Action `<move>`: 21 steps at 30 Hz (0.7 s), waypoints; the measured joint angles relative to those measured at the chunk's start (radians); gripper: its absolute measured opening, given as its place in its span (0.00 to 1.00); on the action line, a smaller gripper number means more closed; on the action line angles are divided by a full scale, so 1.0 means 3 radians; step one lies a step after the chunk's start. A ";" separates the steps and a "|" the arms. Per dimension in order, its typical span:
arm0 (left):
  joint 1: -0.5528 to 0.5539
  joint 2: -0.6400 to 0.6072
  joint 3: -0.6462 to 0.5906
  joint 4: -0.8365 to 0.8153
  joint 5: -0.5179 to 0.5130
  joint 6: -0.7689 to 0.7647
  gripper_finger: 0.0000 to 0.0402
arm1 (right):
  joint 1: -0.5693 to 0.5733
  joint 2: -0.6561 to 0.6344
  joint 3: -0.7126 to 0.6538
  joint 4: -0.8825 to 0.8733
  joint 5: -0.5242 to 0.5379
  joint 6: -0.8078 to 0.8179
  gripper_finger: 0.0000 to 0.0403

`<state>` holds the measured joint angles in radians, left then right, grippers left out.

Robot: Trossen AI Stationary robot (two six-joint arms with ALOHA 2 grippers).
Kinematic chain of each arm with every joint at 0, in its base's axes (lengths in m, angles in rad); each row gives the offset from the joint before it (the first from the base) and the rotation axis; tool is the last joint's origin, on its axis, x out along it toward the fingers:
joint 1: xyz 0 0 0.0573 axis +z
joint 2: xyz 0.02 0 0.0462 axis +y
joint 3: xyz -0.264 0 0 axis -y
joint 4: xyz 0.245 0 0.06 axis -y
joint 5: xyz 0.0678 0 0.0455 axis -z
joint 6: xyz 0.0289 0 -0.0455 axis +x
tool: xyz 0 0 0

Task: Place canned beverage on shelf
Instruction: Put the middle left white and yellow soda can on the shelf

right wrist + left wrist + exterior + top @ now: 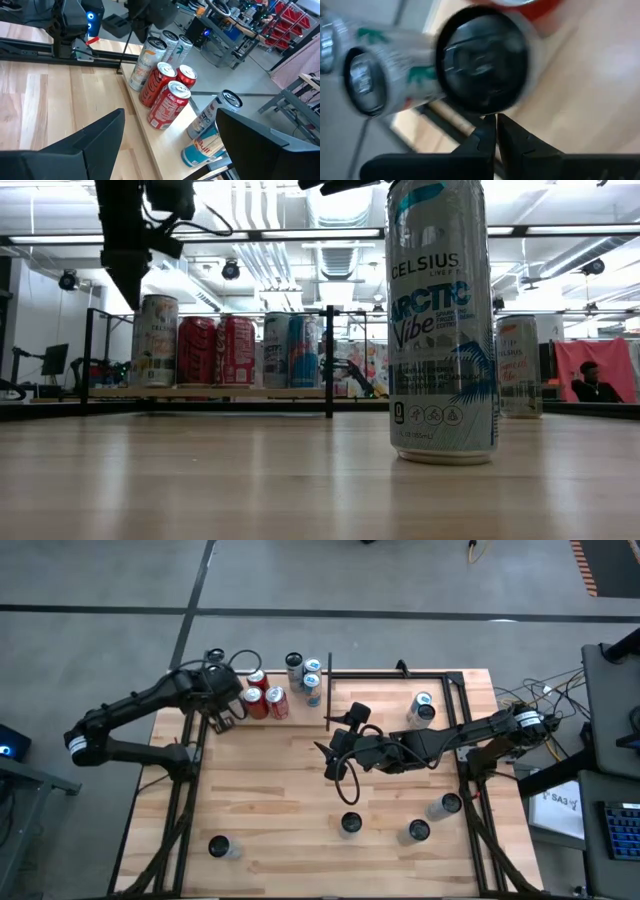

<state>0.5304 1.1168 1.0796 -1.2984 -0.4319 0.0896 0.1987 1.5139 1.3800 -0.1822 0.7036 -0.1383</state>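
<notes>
The shelf is a pale plywood panel with thin black upright rods at the table's far left. Several cans stand on it, among them three red ones and a silver-and-orange one. My left gripper is shut and hovers over the shelf's left end. Just past its fingertips is a dark can top. My right gripper is open and empty over the table's middle, facing the shelf's cans. A tall Celsius can stands on the table nearer the front.
Loose cans stand on the table at the near right, at the near left and at the far right. A bare black metal frame edges the far right. People and equipment show in the room behind.
</notes>
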 joint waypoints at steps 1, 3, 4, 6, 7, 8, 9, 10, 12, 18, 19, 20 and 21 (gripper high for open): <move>0.0000 0.0000 -0.0016 -0.0004 -0.0103 -0.0018 0.00 | 0.0000 0.0000 0.0000 0.0000 0.0000 0.0000 0.75; 0.0000 0.0000 -0.0024 -0.0002 -0.0290 -0.0071 0.00 | 0.0000 0.0000 0.0000 0.0000 0.0000 0.0003 0.75; 0.0000 0.0000 -0.0021 -0.0001 -0.0333 -0.0094 0.00 | 0.0000 0.0000 0.0000 0.0000 0.0000 0.0016 0.75; 0.0000 -0.0003 0.0005 -0.0027 -0.0246 -0.0099 0.00 | 0.0000 0.0000 0.0000 0.0000 0.0000 0.0034 0.75; 0.0000 -0.0012 0.0016 -0.0034 -0.0110 -0.0092 0.00 | 0.0000 0.0000 0.0000 0.0000 0.0000 0.0034 0.75; 0.0000 -0.0024 0.0022 -0.0039 0.0066 -0.0088 0.00 | 0.0000 0.0000 0.0000 0.0000 0.0000 0.0034 0.75; 0.0000 -0.0036 0.0024 -0.0038 0.0262 -0.0075 0.00 | 0.0000 0.0000 0.0000 0.0000 0.0000 0.0034 0.75; 0.0000 -0.0048 0.0027 -0.0039 0.0493 -0.0040 0.00 | 0.0000 0.0000 0.0000 0.0000 0.0000 0.0033 0.75; 0.0000 -0.0071 0.0029 -0.0011 0.0841 0.0044 0.00 | 0.0000 0.0000 0.0000 0.0000 0.0000 0.0031 0.75; 0.0006 -0.0076 0.0015 0.0316 0.0548 0.0110 0.00 | 0.0000 0.0001 0.0000 -0.0001 0.0000 0.0028 0.75; 0.0006 -0.0075 0.0015 0.0328 0.0456 0.0109 0.00 | 0.0000 0.0000 0.0000 -0.0001 -0.0001 0.0028 0.75; 0.0005 -0.0075 0.0015 0.0323 0.0381 0.0107 0.00 | 0.0000 0.0001 0.0000 -0.0001 -0.0007 0.0028 0.75; 0.0005 -0.0075 0.0015 0.0308 0.0331 0.0093 0.00 | 0.0000 0.0001 0.0000 -0.0001 -0.0014 0.0028 0.75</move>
<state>0.5320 1.0943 1.0840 -1.2062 -0.3325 0.1176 0.1986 1.5143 1.3800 -0.1825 0.6994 -0.1299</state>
